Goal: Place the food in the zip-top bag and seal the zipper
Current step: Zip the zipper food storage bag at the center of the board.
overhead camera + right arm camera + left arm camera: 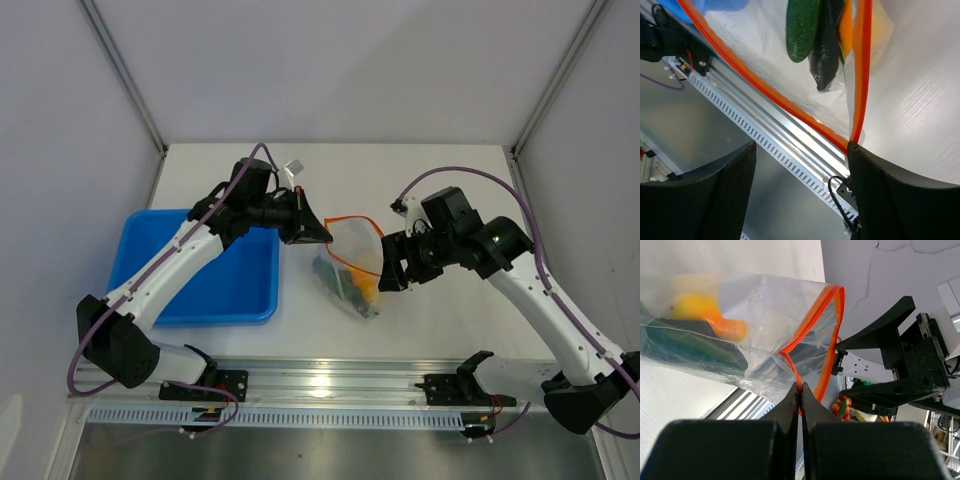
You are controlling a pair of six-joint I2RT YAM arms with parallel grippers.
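The clear zip-top bag (352,265) hangs between my two grippers above the table, with its orange-red zipper (352,221) along the top, mouth open. The food lies inside: a yellow-orange piece (700,312) and dark green pieces (685,345), also seen in the right wrist view (802,27). My left gripper (318,234) is shut on the zipper's left end (799,385). My right gripper (392,272) is open at the zipper's right end (856,135), whose corner touches the right finger (890,200).
A blue tray (225,290) sits on the table at the left, under my left arm. An aluminium rail (330,380) runs along the near edge. White walls enclose the back and sides.
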